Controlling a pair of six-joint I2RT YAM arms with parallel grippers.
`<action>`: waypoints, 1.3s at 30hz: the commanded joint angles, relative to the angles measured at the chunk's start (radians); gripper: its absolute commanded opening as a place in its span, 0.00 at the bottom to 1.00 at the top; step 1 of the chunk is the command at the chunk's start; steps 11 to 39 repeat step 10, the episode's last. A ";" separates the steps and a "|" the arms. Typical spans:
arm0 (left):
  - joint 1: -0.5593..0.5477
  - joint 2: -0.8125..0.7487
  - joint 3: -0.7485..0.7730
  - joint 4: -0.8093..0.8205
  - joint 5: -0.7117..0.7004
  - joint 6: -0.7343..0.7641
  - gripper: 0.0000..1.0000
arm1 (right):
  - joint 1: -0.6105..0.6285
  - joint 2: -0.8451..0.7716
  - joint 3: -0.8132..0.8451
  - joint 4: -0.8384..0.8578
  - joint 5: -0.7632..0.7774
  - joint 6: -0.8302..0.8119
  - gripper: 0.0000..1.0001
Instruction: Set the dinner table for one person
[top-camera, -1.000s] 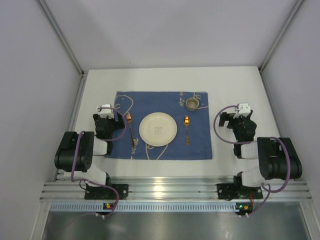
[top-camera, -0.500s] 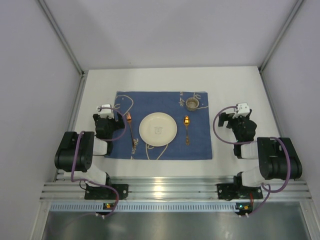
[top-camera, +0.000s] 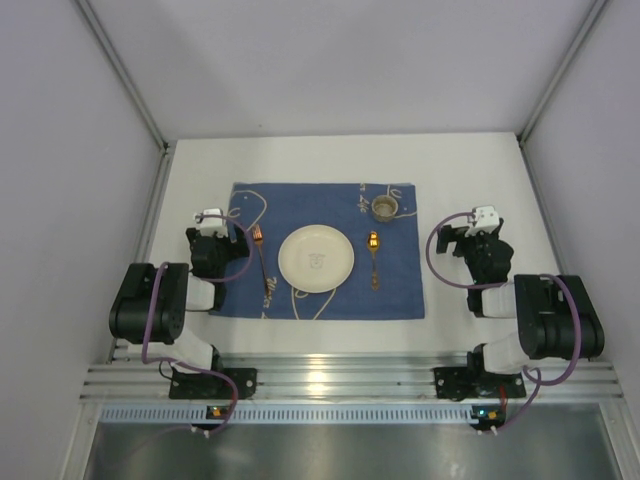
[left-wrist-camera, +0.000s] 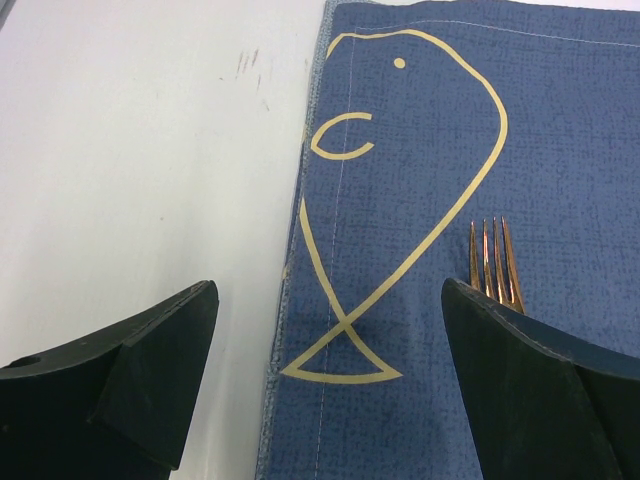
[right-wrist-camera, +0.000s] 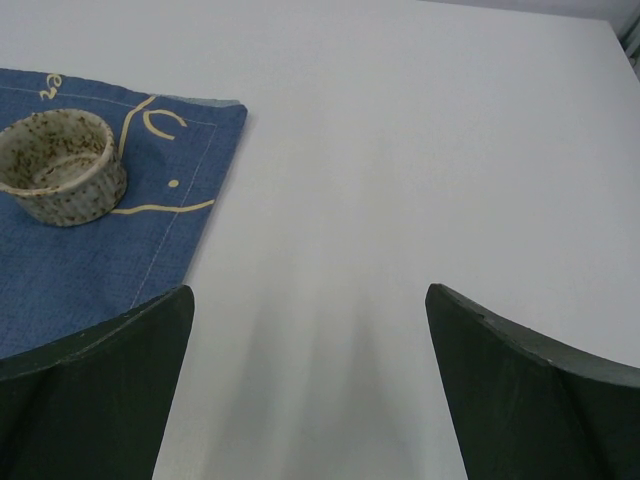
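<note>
The white dinner table (top-camera: 300, 165) carries a blue cloth (top-camera: 330, 205) with pale line drawings. On the cloth a cream plate (top-camera: 316, 258) lies in the middle, with a copper fork (top-camera: 260, 258) to its left and a copper spoon (top-camera: 373, 256) to its right. A speckled cup (top-camera: 385, 208) stands at the cloth's far right corner. My left gripper (left-wrist-camera: 328, 300) hangs open over the cloth's left edge, with the fork tines (left-wrist-camera: 495, 262) just by its right finger. My right gripper (right-wrist-camera: 308, 295) is open over bare table, to the right of the cup (right-wrist-camera: 60, 165).
Grey walls close in the table on the left, back and right. A ribbed aluminium rail (top-camera: 330, 380) runs along the near edge, where both arm bases are bolted. Bare white surface (right-wrist-camera: 420, 130) lies between the cloth and the right wall.
</note>
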 joint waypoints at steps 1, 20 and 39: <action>-0.001 -0.015 0.009 0.073 0.004 0.005 0.99 | 0.000 -0.010 0.007 0.077 -0.030 -0.009 1.00; -0.001 -0.016 0.011 0.073 0.002 0.005 0.98 | -0.005 -0.009 0.024 0.046 0.037 0.022 1.00; -0.001 -0.016 0.011 0.073 0.002 0.005 0.98 | -0.005 -0.009 0.024 0.046 0.037 0.022 1.00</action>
